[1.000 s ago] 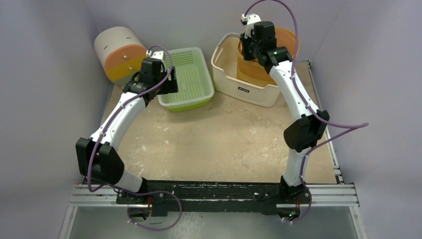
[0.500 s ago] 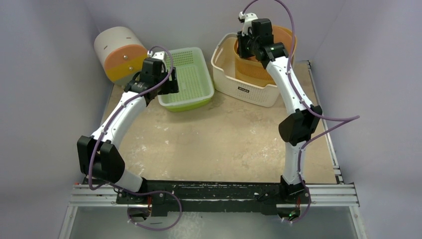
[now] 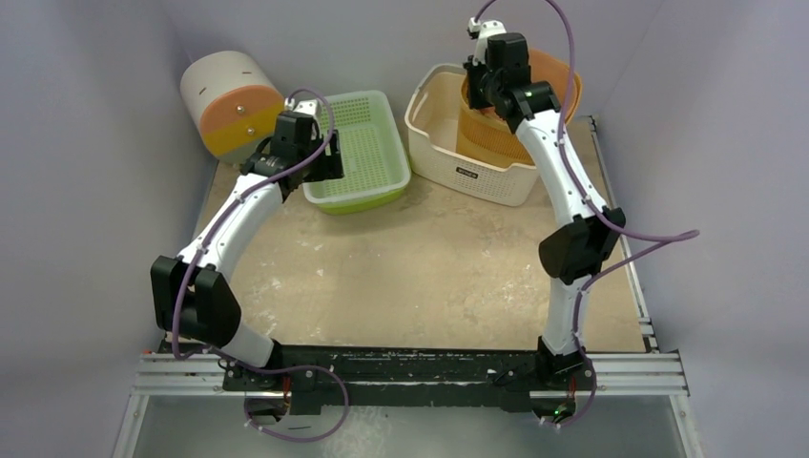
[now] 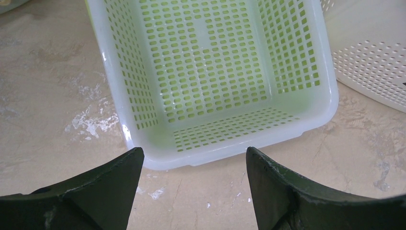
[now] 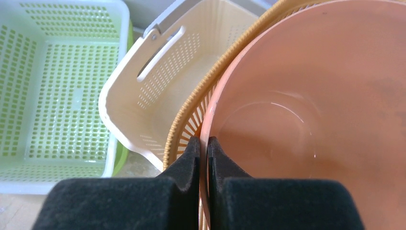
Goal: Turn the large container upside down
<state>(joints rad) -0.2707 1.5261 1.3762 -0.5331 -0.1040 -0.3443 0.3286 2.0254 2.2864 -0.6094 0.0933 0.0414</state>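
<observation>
A large orange round container [image 3: 558, 72] stands tilted at the back right. It is nested in a yellow slatted basket [image 3: 482, 134] that sits in a cream basket [image 3: 434, 124]. My right gripper [image 3: 485, 91] is shut on the orange container's rim. In the right wrist view [image 5: 203, 141] one finger is inside the orange container [image 5: 297, 120] and the other is between it and the yellow slatted basket [image 5: 191, 115]. My left gripper [image 3: 324, 157] is open and empty. It hovers at the near end of a green perforated basket [image 4: 206, 72], with nothing between its fingers [image 4: 194, 155].
A white cylinder with an orange and yellow face [image 3: 229, 105] lies at the back left by the wall. The green basket [image 3: 367, 148] and the cream basket stand side by side at the back. Walls close in on the left, back and right.
My right gripper swung a little left, then back right, now shut on the orange container's rim, and the container shifted with it. The left arm has barely moved.
</observation>
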